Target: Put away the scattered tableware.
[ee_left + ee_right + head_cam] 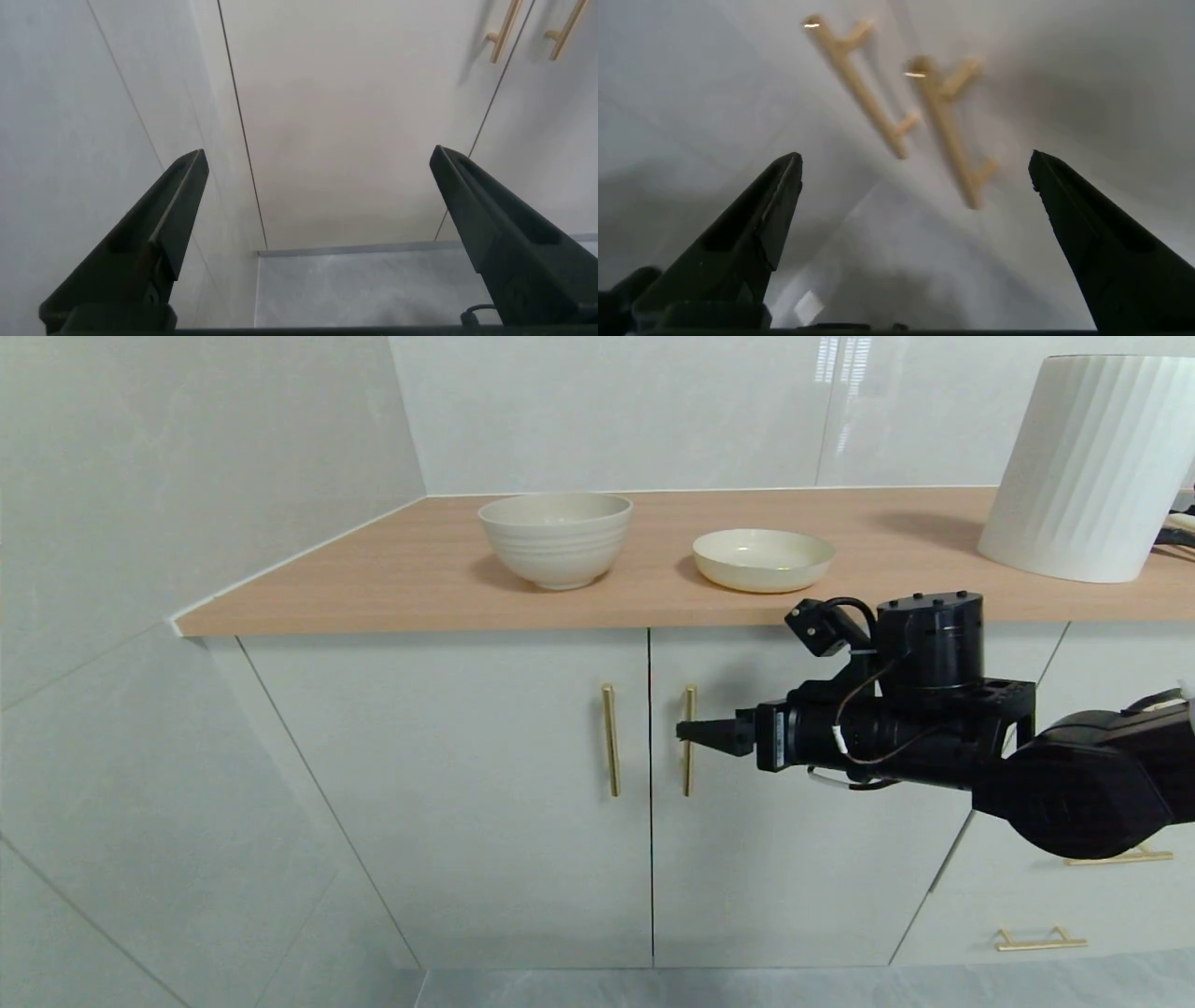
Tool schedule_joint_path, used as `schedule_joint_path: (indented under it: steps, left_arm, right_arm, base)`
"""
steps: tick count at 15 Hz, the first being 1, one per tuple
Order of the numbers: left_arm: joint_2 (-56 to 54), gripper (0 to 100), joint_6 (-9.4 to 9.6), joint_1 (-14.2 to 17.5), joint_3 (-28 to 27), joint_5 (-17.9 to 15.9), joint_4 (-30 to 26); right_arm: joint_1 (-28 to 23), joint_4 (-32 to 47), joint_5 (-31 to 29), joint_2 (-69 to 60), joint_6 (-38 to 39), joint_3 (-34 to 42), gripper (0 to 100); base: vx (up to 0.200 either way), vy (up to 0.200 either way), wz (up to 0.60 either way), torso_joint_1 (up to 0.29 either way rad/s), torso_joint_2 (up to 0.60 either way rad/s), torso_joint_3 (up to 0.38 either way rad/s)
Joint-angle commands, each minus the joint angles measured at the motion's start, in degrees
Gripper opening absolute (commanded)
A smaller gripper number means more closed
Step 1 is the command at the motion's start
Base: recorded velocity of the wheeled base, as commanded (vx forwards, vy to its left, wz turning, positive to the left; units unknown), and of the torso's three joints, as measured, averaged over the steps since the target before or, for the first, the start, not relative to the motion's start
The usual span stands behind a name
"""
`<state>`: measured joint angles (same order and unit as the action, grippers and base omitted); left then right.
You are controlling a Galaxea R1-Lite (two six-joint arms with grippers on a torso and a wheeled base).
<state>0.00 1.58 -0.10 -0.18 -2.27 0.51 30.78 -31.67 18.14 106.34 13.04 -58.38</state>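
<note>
Right gripper (698,733) fingers spread, tips just beside the right door handle (688,739) at its 9 o'clock. Left gripper (318,163) also spread. Bowl (556,537) and shallow dish (763,558) sit on countertop (373,588), 11–12 o'clock. Step looks like opening the cabinet; next: clamp handle, pull.

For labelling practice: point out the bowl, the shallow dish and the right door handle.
bowl (556,549), head view, outer wall.
shallow dish (758,555), head view, inner floor.
right door handle (689,771), head view, lower shaft.
</note>
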Motion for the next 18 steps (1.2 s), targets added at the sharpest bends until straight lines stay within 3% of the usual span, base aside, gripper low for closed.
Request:
schedule_joint_path:
  steps: [1,4,7,18]
  left_arm:
    - [0.0,100,0.0,0.01,0.01,-0.02,0.02]
    - [0.0,100,0.0,0.01,0.01,-0.02,0.02]
    - [0.0,100,0.0,0.01,0.01,-0.02,0.02]
    - [0.0,100,0.0,0.01,0.01,-0.02,0.02]
  right_arm:
    - [0.51,-0.06,0.32,2.12,0.23,-1.21,100]
    - [1.3,-2.43,0.32,5.02,0.49,-2.62,100]
    - [2.53,-9.99,-0.03,8.18,4.36,-2.97,100]
    - [3.41,-14.56,-0.03,10.56,7.17,-3.14,100]
  base:
    - [0.0,0.0,0.0,0.0,0.0,0.0]
    - [0.0,0.0,0.0,0.0,0.0,0.0]
    - [0.0,0.0,0.0,0.0,0.0,0.0]
    - [0.0,0.0,0.0,0.0,0.0,0.0]
